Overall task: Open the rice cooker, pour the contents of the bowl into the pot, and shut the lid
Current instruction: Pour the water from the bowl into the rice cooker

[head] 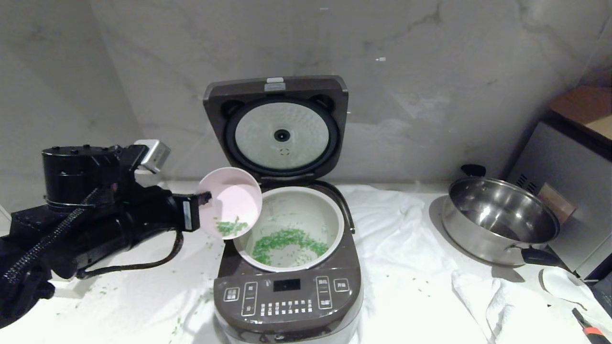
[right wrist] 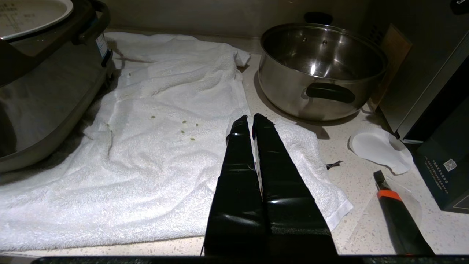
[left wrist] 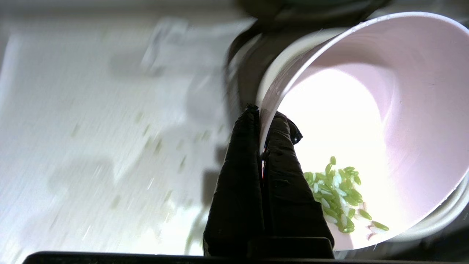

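We found the large dark brown-grey rice cooker [head: 288, 286] standing on a white towel [head: 406, 248], its hinged lid [head: 276, 125] raised upright so that the round silvery dimpled inner plate faced us. Inside sat the round cream-white inner pot [head: 334, 224], with a crescent of bright green chopped bits [head: 282, 241] lying on its bottom. The small pale pink bowl [head: 234, 196] hung tipped on its side at the pot's left rear rim, its mouth turned toward the pot, and a small cluster of the green bits clung near its lower lip. Our left gripper [head: 206, 196] pinched the bowl's rim, one black finger [left wrist: 238, 176] outside the wall and one inside, closed tight on it. Loose green specks were scattered on the counter to the left of the cooker.

Further right on the counter stood a shiny steel pan with black handles [head: 499, 220], near a grey appliance [head: 569, 167]. Our right gripper [right wrist: 251, 123] hovered above the towel's right part, fingers pressed together and holding nothing. Beside it lay a white spoon-like piece [right wrist: 379, 148] and a black tool with an orange band [right wrist: 392, 205].
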Controlling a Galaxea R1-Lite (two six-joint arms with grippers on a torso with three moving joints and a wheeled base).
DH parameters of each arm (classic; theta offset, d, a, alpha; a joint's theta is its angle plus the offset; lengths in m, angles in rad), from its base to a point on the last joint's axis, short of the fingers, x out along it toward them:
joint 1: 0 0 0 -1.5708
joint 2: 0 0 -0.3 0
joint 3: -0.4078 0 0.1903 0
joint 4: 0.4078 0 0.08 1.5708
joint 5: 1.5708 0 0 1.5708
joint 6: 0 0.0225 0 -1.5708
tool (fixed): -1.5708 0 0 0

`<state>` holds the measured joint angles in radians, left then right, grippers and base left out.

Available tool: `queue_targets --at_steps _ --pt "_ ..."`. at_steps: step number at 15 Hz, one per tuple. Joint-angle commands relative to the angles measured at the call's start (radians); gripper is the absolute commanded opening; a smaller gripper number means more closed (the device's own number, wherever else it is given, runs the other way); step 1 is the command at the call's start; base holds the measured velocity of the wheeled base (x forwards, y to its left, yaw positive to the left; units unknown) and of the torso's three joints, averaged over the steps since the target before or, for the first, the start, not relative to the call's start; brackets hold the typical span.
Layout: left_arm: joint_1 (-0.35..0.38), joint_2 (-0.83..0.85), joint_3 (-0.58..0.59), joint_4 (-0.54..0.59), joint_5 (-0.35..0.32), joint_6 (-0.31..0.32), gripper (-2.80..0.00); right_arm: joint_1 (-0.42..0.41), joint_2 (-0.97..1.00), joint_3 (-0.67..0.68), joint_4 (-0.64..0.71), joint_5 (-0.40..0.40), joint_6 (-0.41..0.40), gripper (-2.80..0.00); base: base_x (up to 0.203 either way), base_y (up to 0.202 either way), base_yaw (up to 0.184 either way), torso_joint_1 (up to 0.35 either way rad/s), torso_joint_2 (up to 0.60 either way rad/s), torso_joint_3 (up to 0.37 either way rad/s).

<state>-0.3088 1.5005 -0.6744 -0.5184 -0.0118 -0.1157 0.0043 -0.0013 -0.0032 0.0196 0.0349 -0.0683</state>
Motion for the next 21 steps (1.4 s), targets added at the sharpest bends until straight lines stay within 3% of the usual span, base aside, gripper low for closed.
queue_targets --at_steps 1,4,6,7,10,12,15,18,21 --pt "0.104 -0.090 -0.053 0.218 -0.044 -0.003 -2.80 0.000 0.001 0.000 0.000 0.000 -0.001 -2.80 0.000 0.000 0.000 0.000 0.00 0.000" --pt "0.279 -0.147 -0.118 0.434 -0.184 -0.003 -2.80 0.000 0.001 0.000 0.000 0.000 -0.001 -2.80 0.000 0.000 0.000 0.000 0.00 0.000" --pt "0.356 -0.164 -0.181 0.687 -0.229 0.003 -2.80 0.000 0.001 0.000 0.000 0.000 -0.001 -2.80 0.000 0.000 0.000 0.000 0.00 0.000" --pt "0.404 -0.162 -0.198 0.755 -0.239 0.006 -2.80 0.000 0.001 0.000 0.000 0.000 -0.001 -2.80 0.000 0.000 0.000 0.000 0.00 0.000" --pt "0.520 -0.129 -0.205 0.785 -0.246 0.025 -2.80 0.000 0.001 0.000 0.000 0.000 -0.001 -2.80 0.000 0.000 0.000 0.000 0.00 0.000" --pt "0.580 -0.126 -0.172 0.815 -0.237 0.111 -2.80 0.000 0.001 0.000 0.000 0.000 -0.001 -2.80 0.000 0.000 0.000 0.000 0.00 0.000" --pt "0.735 -0.098 -0.161 0.921 -0.233 0.244 -2.80 0.000 0.001 0.000 0.000 0.000 -0.001 -2.80 0.000 0.000 0.000 0.000 0.00 0.000" --pt "0.893 0.009 -0.155 0.947 -0.232 0.268 -2.80 0.000 0.001 0.000 0.000 0.000 -0.001 -2.80 0.000 0.000 0.000 0.000 0.00 0.000" --pt "0.979 0.110 -0.092 0.949 -0.232 0.290 -2.80 0.000 0.001 0.000 0.000 0.000 -0.001 -2.80 0.000 0.000 0.000 0.000 0.00 0.000"
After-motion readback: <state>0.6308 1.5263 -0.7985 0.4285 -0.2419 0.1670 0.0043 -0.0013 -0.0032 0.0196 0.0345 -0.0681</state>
